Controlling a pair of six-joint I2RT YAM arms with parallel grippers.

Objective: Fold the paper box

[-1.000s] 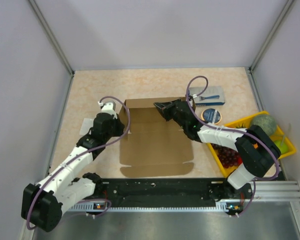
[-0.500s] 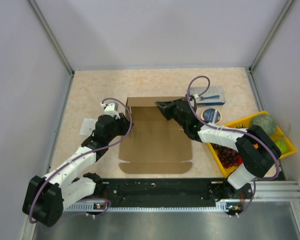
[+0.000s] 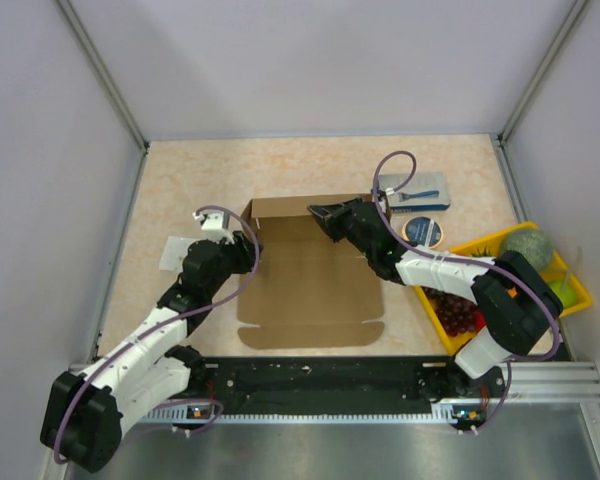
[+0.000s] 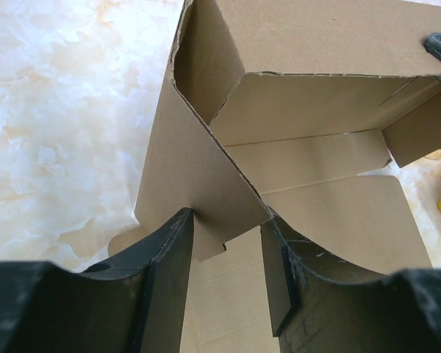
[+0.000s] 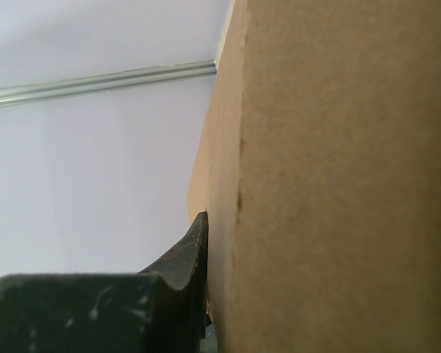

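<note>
Lying creased, the brown paper box (image 3: pixel 310 295) is pinched at its far wall by the right gripper (image 3: pixel 321 213), straddled by the spread left gripper (image 4: pixel 228 235).

The paper box (image 3: pixel 310 290), plain brown die-cut cardboard, sits partly erected at the centre of the table (image 3: pixel 180 170). Base panel and near flap lie flat; far wall and left side panel stand raised.

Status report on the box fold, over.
Left gripper open, astride paper box left flap. Right gripper shut on its rear wall. Nothing blocking.
</note>
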